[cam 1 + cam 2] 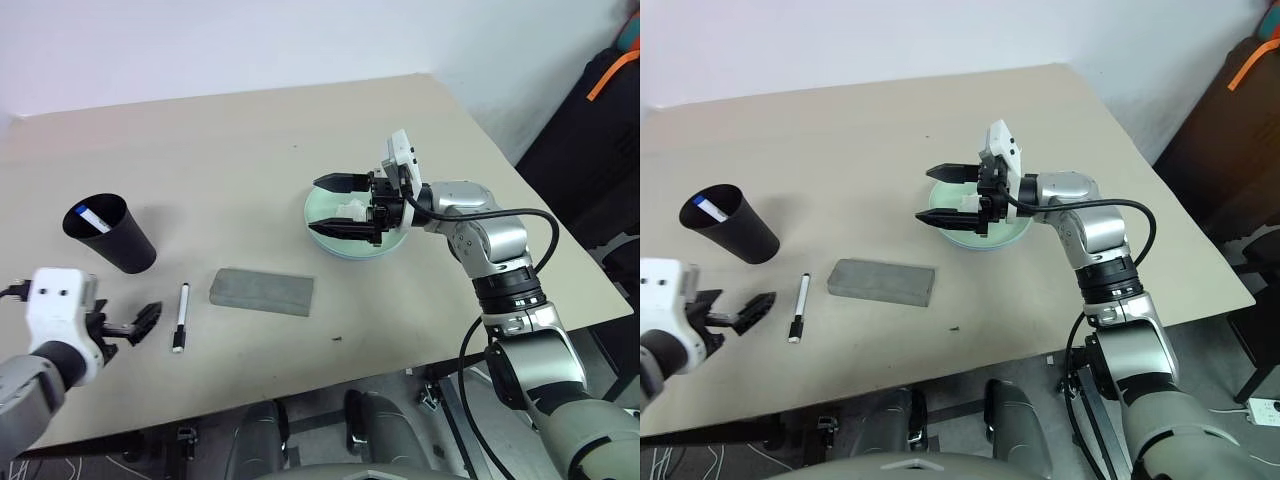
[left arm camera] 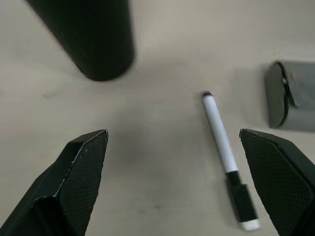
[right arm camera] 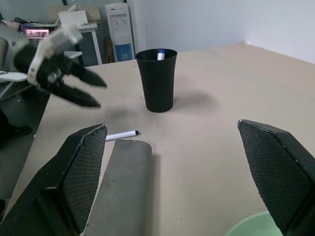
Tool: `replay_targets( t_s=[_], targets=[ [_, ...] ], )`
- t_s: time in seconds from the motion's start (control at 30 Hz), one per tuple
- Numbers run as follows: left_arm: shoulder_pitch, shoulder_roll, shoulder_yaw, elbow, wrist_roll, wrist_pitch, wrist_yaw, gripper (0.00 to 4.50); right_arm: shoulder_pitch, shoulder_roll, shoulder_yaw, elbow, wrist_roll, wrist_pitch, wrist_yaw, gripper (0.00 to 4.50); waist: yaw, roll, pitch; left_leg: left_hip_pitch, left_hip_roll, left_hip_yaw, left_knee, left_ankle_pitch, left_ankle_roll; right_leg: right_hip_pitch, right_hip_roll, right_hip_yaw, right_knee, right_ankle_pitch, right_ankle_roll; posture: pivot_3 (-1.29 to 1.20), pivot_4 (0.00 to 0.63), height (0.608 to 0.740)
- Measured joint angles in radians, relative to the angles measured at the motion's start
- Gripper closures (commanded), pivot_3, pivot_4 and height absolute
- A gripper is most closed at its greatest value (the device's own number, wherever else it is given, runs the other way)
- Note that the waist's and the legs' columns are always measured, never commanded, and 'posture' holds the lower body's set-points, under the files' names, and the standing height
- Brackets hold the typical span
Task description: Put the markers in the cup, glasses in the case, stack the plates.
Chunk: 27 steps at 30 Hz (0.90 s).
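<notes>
Beige tabletop across the scene, no legible brand or writing on anything upon it. Stacked plates right of centre, mint green on top of light blue, a small crumpled white tissue lying in the upper one. Right gripper hovering over those plates, pointing sideways toward the robot's left, black fingers spread wide with nothing between them. Grey glasses case shut and lying flat near the table's middle, between the plates and the loose marker; no glasses to be seen outside it. Black tapered cup upright at the left, well apart from the case, blue-capped marker standing inside with its end showing at the rim. Left gripper low over the front left of the table, angled downward, fingers spread wide and empty, loose marker lying just beyond them. White marker with black cap flat on the table between cup and case, black cap end toward the table's near edge, touching neither.
</notes>
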Motion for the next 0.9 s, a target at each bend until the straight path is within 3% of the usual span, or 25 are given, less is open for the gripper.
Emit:
replay_targets(
  t_s=[0.27, 0.47, 0.6, 0.9],
  targets=[
    [-0.069, -0.031, -0.198, 0.032, 0.051, 0.044, 0.048, 0.03, 0.010, -0.018, -0.001, -0.033, 0.001, 0.029, -0.013, 0.02, -0.001, 0.000, 0.000, 0.000, 0.000, 0.000, -0.001, 0.000, 0.000, 0.000, 0.001, 0.000, 0.000, 0.000, -0.001, 0.00, 0.150, 0.735],
    [-0.148, -0.017, -0.212, 0.084, 0.010, 0.189, 0.065, 0.03, 0.022, -0.032, -0.001, -0.057, 0.002, 0.045, -0.027, 0.02, 0.001, 0.000, 0.000, 0.001, 0.000, 0.000, 0.000, 0.000, 0.000, 0.000, 0.001, 0.000, 0.000, 0.000, 0.000, 0.00, 0.150, 0.735],
    [-0.214, -0.020, -0.228, 0.112, 0.035, 0.252, 0.085, 0.89, 0.035, -0.032, -0.001, -0.067, 0.002, 0.046, -0.037, 0.02, 0.003, 0.000, 0.000, 0.002, -0.001, -0.001, 0.000, 0.000, 0.000, 0.001, 0.001, -0.001, 0.000, 0.001, -0.001, 0.00, 0.150, 0.735],
    [-0.311, -0.017, -0.241, 0.132, 0.085, 0.386, 0.038, 3.98, 0.047, -0.038, -0.001, -0.069, 0.001, 0.049, -0.052, 0.02, 0.001, 0.001, 0.000, 0.002, -0.002, -0.004, 0.002, 0.000, 0.000, 0.002, 0.002, -0.001, 0.000, 0.001, 0.000, 0.00, 0.150, 0.735]
  ],
)
